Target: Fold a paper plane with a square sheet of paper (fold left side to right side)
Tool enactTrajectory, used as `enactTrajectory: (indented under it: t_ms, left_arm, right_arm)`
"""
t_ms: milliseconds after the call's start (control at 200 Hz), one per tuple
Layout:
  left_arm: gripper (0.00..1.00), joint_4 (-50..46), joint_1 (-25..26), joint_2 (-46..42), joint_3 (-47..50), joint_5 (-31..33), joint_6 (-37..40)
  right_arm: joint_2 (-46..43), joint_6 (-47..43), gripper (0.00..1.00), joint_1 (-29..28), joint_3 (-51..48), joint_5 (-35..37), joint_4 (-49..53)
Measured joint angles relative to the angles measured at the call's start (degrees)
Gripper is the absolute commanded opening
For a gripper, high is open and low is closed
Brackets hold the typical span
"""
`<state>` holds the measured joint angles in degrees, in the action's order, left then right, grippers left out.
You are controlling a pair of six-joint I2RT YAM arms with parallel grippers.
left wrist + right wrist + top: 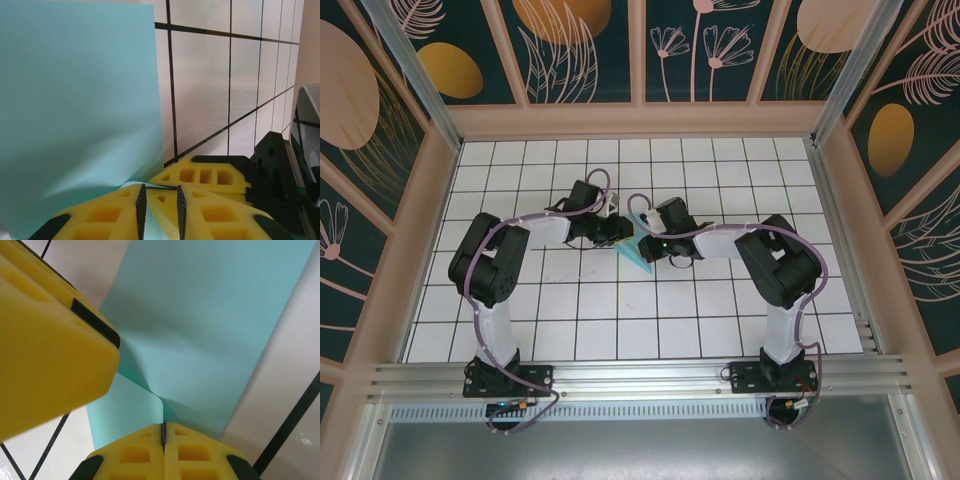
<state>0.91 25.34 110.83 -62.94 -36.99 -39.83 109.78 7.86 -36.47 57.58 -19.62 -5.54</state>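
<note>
The square sheet of paper is light turquoise and is lifted off the tiles at the table's middle, where both arms meet. My right gripper is shut on the paper at a bend; its pads meet on the edge. My left gripper has its jaws a little apart. A strip of the paper and a yellow right finger lie in and just beyond that gap. One left finger looms at the upper left of the right wrist view. No paper plane shape shows.
The white gridded table is boxed in by wooden frame walls on three sides. An aluminium rail carries both arm bases at the near edge. Open tiles lie in front of and behind the grippers.
</note>
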Motion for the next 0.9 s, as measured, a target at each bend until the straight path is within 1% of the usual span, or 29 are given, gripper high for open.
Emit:
enactTrajectory:
  t_ms: [215,641,901]
  left_arm:
    - [0.26,0.2,0.9,0.0,0.5,0.6,-0.2]
    - [0.26,-0.6,0.9,0.9,1.9,4.1,0.4]
    - [0.25,-0.4,0.9,1.8,2.3,4.3,0.6]
  right_arm:
    - [0.0,0.0,0.00,0.0,0.0,0.0,0.0]
    - [0.0,0.0,0.00,0.0,0.0,0.0,0.0]
    - [0.0,0.0,0.00,0.0,0.0,0.0,0.0]
